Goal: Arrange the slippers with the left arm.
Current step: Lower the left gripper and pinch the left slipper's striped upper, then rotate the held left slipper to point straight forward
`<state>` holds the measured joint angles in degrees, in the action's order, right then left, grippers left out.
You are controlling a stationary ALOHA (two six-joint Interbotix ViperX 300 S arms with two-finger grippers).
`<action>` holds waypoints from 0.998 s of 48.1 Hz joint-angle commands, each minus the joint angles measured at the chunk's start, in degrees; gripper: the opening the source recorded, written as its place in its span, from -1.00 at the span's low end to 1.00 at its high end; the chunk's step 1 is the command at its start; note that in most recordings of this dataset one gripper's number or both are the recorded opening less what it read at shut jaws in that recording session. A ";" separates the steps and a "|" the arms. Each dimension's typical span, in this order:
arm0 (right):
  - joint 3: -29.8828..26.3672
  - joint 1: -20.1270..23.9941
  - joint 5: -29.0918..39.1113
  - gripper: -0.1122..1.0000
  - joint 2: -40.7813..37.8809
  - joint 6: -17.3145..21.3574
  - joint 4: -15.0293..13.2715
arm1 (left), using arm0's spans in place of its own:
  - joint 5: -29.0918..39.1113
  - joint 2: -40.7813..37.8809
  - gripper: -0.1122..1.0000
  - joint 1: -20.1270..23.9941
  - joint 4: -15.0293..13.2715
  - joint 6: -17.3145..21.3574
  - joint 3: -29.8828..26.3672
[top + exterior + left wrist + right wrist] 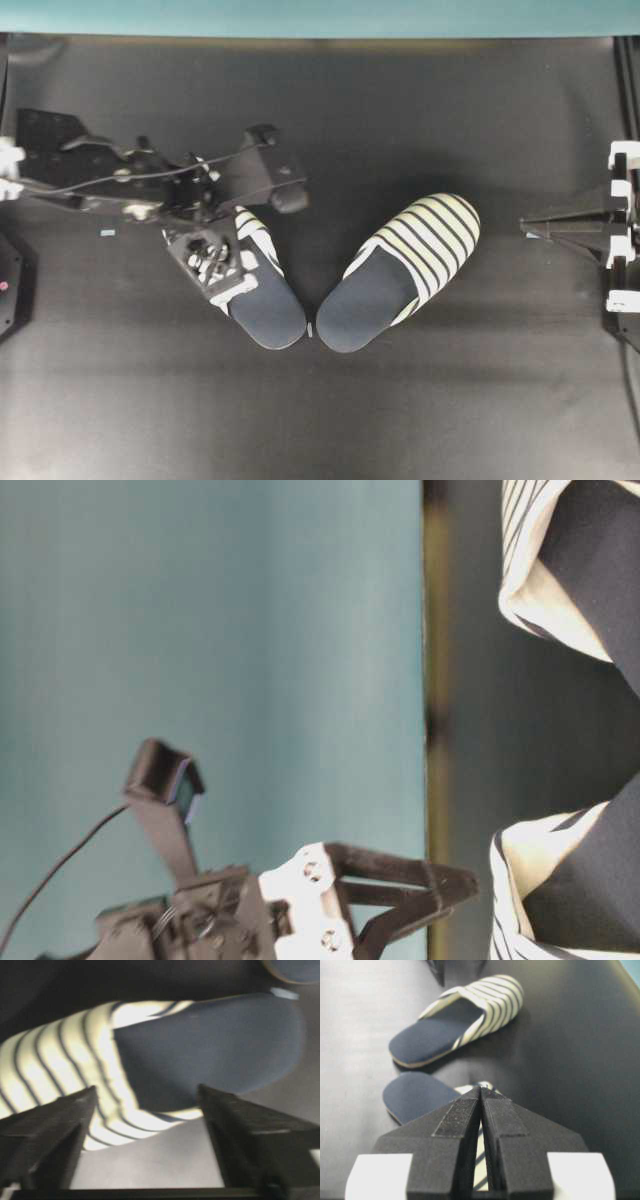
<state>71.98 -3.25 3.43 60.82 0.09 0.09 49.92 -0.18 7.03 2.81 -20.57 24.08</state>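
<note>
Left jaws spread above slipper (262,290), right jaws pressed together, black tabletop (400,420), teal wall (250,630)

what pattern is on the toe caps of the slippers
White and pale-yellow with thin black stripes, clearest on the right slipper in the overhead view.

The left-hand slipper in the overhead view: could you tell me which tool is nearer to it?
Left. The left tool hangs open right over that slipper; the right tool sits shut at the table's right edge, beyond the other slipper.
</note>
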 commanded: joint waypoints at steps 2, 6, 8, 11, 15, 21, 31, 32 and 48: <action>-0.26 0.09 -0.26 -0.80 -0.18 0.18 0.09 | 2.90 -1.58 0.74 1.67 0.18 -0.09 -1.49; -0.09 0.26 -0.35 -0.80 -0.18 0.18 0.09 | 4.04 -3.34 0.72 2.11 0.26 -0.26 -1.49; 0.00 0.26 -0.53 -0.80 -0.18 0.18 0.09 | 4.04 -4.13 0.71 2.46 0.18 -0.35 -1.49; 0.09 0.26 -0.62 -0.80 -0.18 0.18 0.09 | 4.13 -5.45 0.71 3.08 0.18 -0.35 -1.23; 0.09 0.26 -0.70 -0.80 -0.18 0.18 0.09 | 4.13 -7.82 0.71 3.52 0.18 -0.26 -1.14; 0.18 0.26 -0.88 -0.80 -0.18 0.18 0.09 | 4.04 -10.11 0.70 3.43 0.26 -0.35 -1.67; 0.18 0.26 -0.88 -0.80 -0.18 0.26 0.09 | 3.69 -10.20 0.66 3.52 0.88 1.23 -1.32; 0.18 0.26 -0.88 -0.80 -0.18 0.26 0.09 | 3.69 -10.20 0.64 3.52 0.88 1.49 -1.23; 0.35 0.26 -1.58 -0.80 -0.18 0.26 0.09 | 3.43 -6.86 -0.67 2.90 0.88 8.53 -3.52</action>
<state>72.69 -3.16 2.55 60.91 0.09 0.09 53.44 -9.23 10.20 3.43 -13.71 22.50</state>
